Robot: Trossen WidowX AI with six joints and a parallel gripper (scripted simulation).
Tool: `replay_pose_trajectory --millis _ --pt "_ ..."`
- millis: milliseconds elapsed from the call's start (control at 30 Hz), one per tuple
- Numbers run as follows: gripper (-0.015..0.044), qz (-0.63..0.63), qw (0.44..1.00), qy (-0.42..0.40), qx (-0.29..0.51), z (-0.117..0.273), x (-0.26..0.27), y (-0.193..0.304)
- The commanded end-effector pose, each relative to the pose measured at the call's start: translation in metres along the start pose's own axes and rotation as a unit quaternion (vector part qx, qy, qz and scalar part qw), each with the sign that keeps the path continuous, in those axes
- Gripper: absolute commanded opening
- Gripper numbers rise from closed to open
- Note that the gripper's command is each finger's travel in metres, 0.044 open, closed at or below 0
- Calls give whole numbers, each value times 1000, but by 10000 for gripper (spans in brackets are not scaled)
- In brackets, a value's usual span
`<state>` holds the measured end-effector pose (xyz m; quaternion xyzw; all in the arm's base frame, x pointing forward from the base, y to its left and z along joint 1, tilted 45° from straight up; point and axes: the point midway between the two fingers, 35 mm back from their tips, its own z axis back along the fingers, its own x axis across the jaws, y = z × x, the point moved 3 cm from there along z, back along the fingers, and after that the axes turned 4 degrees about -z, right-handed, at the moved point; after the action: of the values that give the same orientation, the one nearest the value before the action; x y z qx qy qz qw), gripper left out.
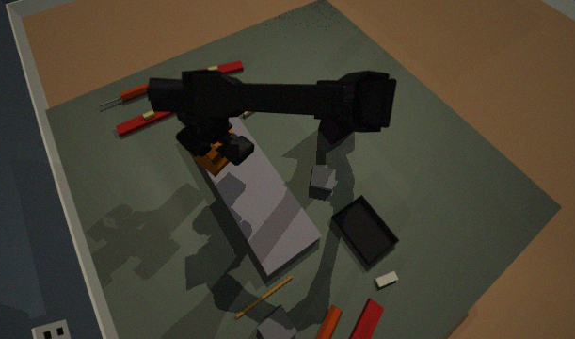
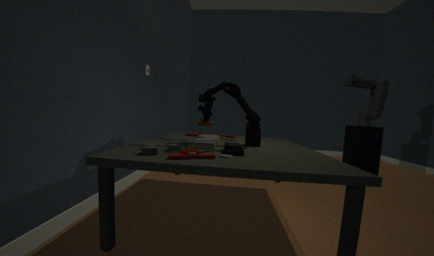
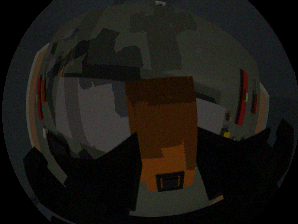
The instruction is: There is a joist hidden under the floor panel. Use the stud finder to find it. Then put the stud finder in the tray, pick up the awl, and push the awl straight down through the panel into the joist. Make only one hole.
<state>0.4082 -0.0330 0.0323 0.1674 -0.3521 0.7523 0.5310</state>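
Observation:
My gripper [image 1: 217,150] [image 2: 205,119] [image 3: 165,129] is shut on the orange stud finder [image 1: 215,165] [image 2: 205,123] [image 3: 162,120]. It holds it in the air, above the far part of the pale floor panel [image 1: 273,188] [image 2: 202,144] [image 3: 100,107], with a clear gap beneath in the exterior view. The empty black tray [image 1: 366,231] [image 2: 233,151] lies beside the panel's near end. A small light-handled tool [image 1: 247,114], perhaps the awl, lies partly hidden under the arm by the panel's far end. No hole shows on the visible panel surface; part is hidden or in shadow.
A grey block [image 1: 322,179] stands between the arm base and tray. Another block [image 1: 278,325], a yellow stick [image 1: 264,297], a white block [image 1: 386,280], an orange bar [image 1: 329,322] and a red bar [image 1: 367,320] lie near. Red bars [image 1: 132,126] and an orange-handled tool [image 1: 134,92] lie at the far left.

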Motion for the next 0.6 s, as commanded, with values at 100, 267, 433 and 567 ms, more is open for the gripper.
replay_pose_trajectory --millis 100,267,433,567 --pt "0 69 998 -2 -5 2 54 -18" --pt "0 111 994 -7 -3 0 90 -23" --pt "0 153 988 -14 -3 -2 126 -25" --pt "0 186 982 -21 -3 -4 154 -24"
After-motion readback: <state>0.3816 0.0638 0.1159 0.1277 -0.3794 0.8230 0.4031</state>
